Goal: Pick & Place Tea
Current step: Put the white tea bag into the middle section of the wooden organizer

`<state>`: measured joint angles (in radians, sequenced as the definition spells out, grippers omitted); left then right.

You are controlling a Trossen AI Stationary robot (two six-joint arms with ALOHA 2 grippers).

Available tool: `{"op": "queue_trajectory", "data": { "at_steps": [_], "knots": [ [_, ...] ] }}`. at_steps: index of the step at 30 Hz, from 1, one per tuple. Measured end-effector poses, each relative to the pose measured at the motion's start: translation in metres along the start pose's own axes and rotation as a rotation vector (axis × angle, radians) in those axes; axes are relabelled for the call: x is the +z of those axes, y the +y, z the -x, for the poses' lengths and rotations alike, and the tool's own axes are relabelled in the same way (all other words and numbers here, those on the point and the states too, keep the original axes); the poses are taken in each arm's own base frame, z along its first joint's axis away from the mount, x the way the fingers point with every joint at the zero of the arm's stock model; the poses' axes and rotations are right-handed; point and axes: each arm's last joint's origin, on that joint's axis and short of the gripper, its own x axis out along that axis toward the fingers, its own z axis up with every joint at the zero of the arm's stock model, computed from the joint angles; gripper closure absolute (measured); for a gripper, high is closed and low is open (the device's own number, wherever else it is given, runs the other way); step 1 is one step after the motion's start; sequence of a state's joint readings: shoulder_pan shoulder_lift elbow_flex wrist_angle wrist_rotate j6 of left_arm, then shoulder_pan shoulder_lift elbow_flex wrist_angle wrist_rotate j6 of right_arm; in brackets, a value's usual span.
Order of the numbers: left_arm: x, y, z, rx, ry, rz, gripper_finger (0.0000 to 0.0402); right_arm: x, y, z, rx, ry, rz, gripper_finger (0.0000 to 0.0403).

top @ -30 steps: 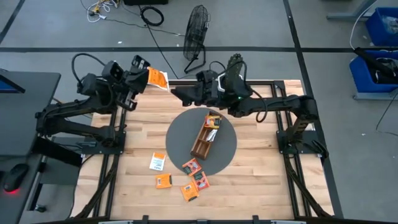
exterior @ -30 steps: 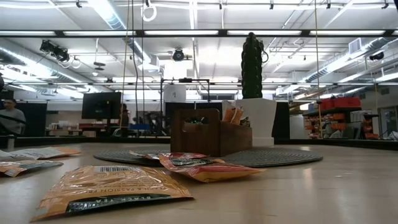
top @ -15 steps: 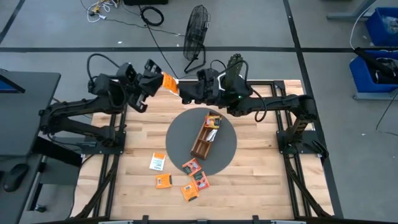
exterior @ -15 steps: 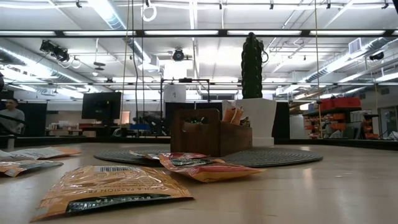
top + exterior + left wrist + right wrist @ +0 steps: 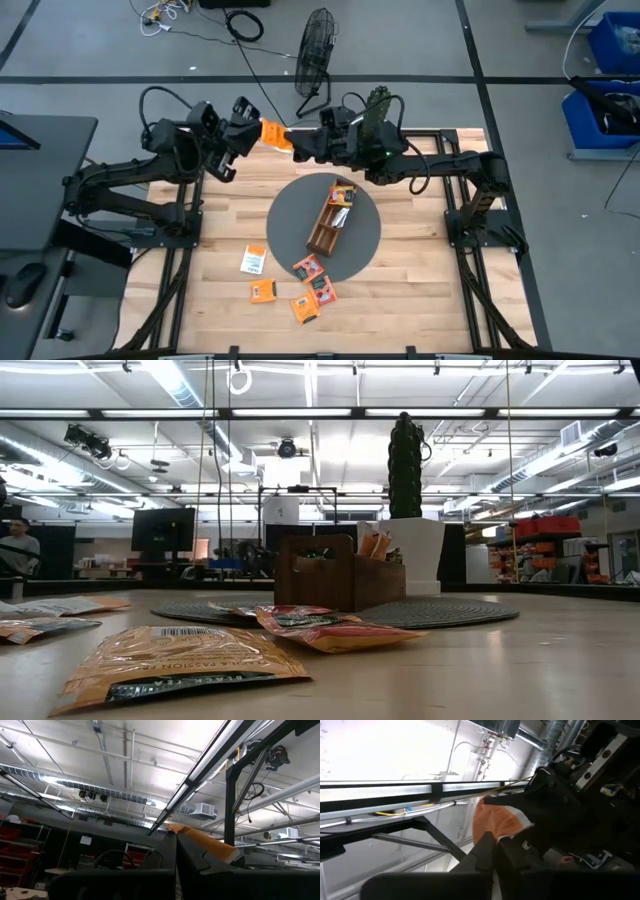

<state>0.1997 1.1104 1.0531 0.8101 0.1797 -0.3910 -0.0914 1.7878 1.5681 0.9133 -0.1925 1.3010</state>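
A: Hanging above the far edge of the pale wooden counter, both dark arms meet over one small flat orange paper tea sachet.

B: The left hand has its fingers pressed together on one side of that sachet, up in the air.

A: And the right hand sits on the opposite side, fingers closed down on the same sachet. From the right wrist you can see the orange paper right at its fingertips, with the other arm just behind.

B: Down on the counter, a round grey mat carries the long narrow brown wooden compartment tray, lying at a slant. A few sachets stand in its far end.

A: Loose sachets near the front, too: a white one with orange print well clear of the mat, one orange one overlapping the mat's near rim, three more orange ones just in front.

B: From counter height the nearest orange sachet lies flat, and the tray stands behind it on the mat.
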Motion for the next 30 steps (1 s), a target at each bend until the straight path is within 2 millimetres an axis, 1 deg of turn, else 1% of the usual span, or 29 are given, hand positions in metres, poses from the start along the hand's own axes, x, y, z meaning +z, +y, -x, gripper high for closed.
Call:
{"op": "queue_trajectory", "data": {
  "at_steps": [4, 9, 14, 17, 20, 24, 30],
  "knots": [
    [0.004, -0.002, 0.002, -0.004, 0.005, 0.014, 0.04, 0.0, 0.002, 0.0, 0.02, 0.0, -0.001, 0.0389],
    [0.005, -0.003, 0.004, 0.006, 0.027, 0.029, 0.0398, 0.001, 0.001, 0.0, 0.011, 0.005, -0.027, 0.0398],
    [0.005, -0.003, 0.005, 0.018, 0.051, 0.056, 0.038, 0.002, 0.0, 0.001, 0.011, 0.026, -0.06, 0.04],
    [0.006, -0.004, 0.006, 0.031, 0.079, 0.061, 0.0364, 0.003, 0.004, 0.001, -0.009, 0.043, -0.073, 0.0401],
    [0.006, -0.005, 0.012, 0.061, 0.155, 0.044, 0.0348, 0.004, 0.011, 0.002, -0.107, 0.075, -0.063, 0.0401],
    [0.005, -0.006, 0.021, 0.107, 0.283, -0.028, 0.0333, 0.006, 0.022, 0.01, -0.302, 0.118, -0.004, 0.0402],
    [0.006, -0.008, 0.039, 0.215, 0.444, -0.112, 0.0327, 0.01, 0.042, 0.037, -0.69, 0.133, 0.114, 0.0402]
  ]
}}
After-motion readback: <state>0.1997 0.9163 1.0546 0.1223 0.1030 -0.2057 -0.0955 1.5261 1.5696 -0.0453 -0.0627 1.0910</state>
